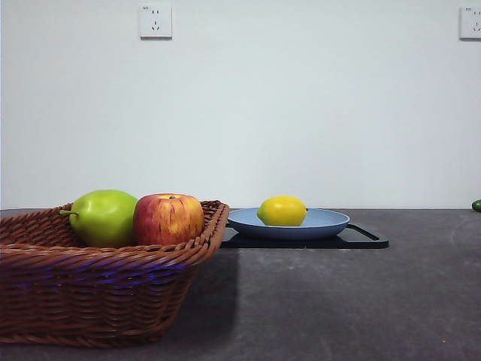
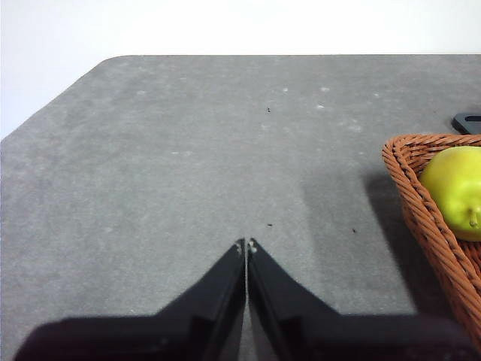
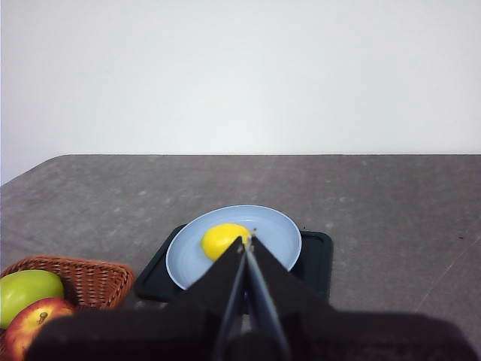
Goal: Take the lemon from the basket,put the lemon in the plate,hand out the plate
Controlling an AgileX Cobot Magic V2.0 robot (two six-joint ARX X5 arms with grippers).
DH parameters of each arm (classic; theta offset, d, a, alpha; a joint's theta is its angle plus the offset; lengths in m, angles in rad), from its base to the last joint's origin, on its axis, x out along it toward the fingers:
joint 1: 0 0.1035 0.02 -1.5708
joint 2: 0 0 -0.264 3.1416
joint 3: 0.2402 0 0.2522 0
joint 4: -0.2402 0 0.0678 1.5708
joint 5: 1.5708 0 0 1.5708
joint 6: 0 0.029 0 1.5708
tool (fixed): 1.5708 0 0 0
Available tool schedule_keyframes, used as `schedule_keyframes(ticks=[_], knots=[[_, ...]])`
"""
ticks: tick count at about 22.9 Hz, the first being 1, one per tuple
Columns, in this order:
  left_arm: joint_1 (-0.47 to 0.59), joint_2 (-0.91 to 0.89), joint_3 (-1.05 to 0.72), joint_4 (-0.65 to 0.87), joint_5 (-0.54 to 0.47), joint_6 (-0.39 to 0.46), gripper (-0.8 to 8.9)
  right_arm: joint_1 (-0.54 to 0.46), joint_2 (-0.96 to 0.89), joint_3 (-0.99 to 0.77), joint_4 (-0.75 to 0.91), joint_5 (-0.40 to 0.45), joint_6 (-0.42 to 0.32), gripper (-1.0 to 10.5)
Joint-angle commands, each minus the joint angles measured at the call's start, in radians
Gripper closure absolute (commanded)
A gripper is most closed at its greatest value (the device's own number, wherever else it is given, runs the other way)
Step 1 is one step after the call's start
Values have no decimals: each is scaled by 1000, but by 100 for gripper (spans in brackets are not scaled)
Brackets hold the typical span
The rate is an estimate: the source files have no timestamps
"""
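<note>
Lemon (image 3: pixel 222 240) already on plate (image 3: pixel 282 233), plate on black tray (image 3: pixel 316 256). Right gripper (image 3: pixel 246 242) closed, empty, dead ahead of plate, nearer. Left gripper (image 2: pixel 246 246) closed beside basket (image 2: pixel 421 203).

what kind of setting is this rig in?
Likely an indoor lab or test bench, not a kitchen: a bare grey table against a plain white wall with power sockets, holding only staged props, a basket of fruit and a lemon on a plate.
</note>
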Motion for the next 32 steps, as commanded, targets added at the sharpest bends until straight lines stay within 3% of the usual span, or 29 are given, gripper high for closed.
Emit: schedule_keyframes(ticks=[1,18,21,23,25,27,28,32], knots=[[3,-3,-9,5,-1,-7,805,5,1,5,9,3,9,943],[3,-3,-9,5,-1,-7,805,5,1,5,9,3,6,943],[3,-3,-9,5,-1,-7,805,3,1,6,41,146,-196,943],[3,-3,-9,5,-1,-7,805,3,0,6,51,272,-243,943],[3,-3,-9,5,-1,-7,805,4,-5,5,37,349,-239,943],[3,-3,-9,5,-1,-7,805,4,-38,5,11,394,-161,943],[3,-3,-9,5,-1,-7,805,3,-55,5,6,396,-131,943],[3,-3,-9,5,-1,-7,805,-55,-146,-27,-8,350,-163,943]])
